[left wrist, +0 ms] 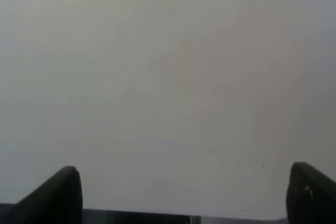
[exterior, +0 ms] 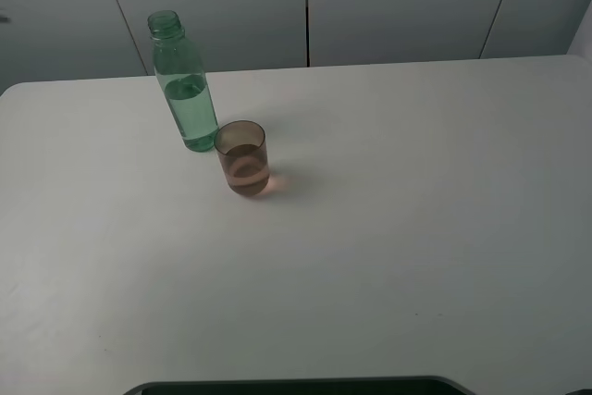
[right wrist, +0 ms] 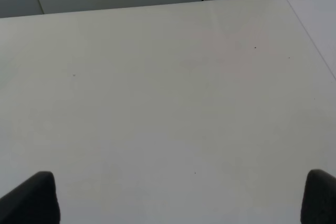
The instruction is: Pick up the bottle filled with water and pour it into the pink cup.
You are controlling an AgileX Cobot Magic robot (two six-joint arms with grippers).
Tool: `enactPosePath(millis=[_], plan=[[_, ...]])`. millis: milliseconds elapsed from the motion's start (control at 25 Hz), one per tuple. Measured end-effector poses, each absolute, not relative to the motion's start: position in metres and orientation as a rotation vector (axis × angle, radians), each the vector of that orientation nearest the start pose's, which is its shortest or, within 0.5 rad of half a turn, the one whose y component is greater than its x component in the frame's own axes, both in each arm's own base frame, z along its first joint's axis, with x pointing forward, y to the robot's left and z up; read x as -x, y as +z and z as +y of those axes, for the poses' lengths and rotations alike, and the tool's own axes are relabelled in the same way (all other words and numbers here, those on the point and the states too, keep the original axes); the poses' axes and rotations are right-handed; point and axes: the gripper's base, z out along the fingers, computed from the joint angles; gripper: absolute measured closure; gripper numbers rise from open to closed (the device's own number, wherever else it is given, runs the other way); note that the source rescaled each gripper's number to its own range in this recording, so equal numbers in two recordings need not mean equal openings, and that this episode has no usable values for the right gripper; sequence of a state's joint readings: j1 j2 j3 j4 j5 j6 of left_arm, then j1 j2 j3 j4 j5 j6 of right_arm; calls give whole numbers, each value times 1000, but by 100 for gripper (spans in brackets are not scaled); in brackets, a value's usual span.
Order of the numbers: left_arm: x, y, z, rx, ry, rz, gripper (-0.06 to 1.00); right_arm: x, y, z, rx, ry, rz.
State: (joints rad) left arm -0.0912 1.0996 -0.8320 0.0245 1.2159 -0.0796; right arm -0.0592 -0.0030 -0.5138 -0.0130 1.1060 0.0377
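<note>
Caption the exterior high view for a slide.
Uncapped green bottle part-filled with water stands upright just behind a pink cup on a white table; no arm in view.

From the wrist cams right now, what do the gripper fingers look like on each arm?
Little shows. The left gripper has two black, matte fingertips with rounded ends. The right gripper looks the same: black, blocky fingertips. No cables or markings are visible, and neither arm appears in the high view.

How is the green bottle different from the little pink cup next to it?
The bottle is tall, slim and green with a narrow neck; the pink cup is short, brownish-pink and wide at the top. Both are see-through, stand upright on the white table, and are uncovered.
</note>
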Motion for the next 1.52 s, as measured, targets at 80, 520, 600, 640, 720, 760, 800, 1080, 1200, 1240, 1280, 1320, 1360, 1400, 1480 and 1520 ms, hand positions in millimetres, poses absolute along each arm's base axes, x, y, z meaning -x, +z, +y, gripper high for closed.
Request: enactPosePath(millis=[80,520,600,640,720,760,800,1080,1200,1240,1280,1320,1360,1400,1480,1520], plan=[[-149,279,-12,-28,8,2926,-5,9,277,-1,-101,-29,2070],[-69,284,-5,-115,-12,2644,-5,9,277,-1,-101,-29,2070],[-62,278,-5,-133,-14,2586,-5,9,277,-1,-108,-25,2070],[-60,277,-5,-146,-14,2544,-5,9,277,-1,-113,-22,2070],[-55,276,-4,-162,-12,2450,-6,9,277,-1,-119,-18,2069],[-51,276,-4,-168,-10,2416,-6,9,277,-1,-121,-17,2069],[-48,277,-4,-170,-7,2387,-6,9,277,-1,-121,-17,2069],[-8,280,0,-156,-4,2136,-6,9,277,-1,-124,-15,2069],[6,279,2,-149,-6,2054,-6,9,277,-1,-126,-14,2069],[6,279,2,-146,-8,2052,-6,9,277,-1,-126,-14,2069],[6,279,2,-140,-11,2050,-6,9,277,-1,-126,-14,2069],[7,279,2,-136,-14,2048,-6,9,277,-1,-126,-14,2069],[7,279,2,-133,-15,2047,-6,9,277,-1,-126,-14,2069],[7,279,2,-131,-14,2047,-6,9,277,-1,-126,-14,2069],[7,279,2,-131,-14,2047,-6,9,277,0,-126,-12,2069],[7,279,2,-129,-15,2048,-6,9,277,0,-126,-12,2069]])
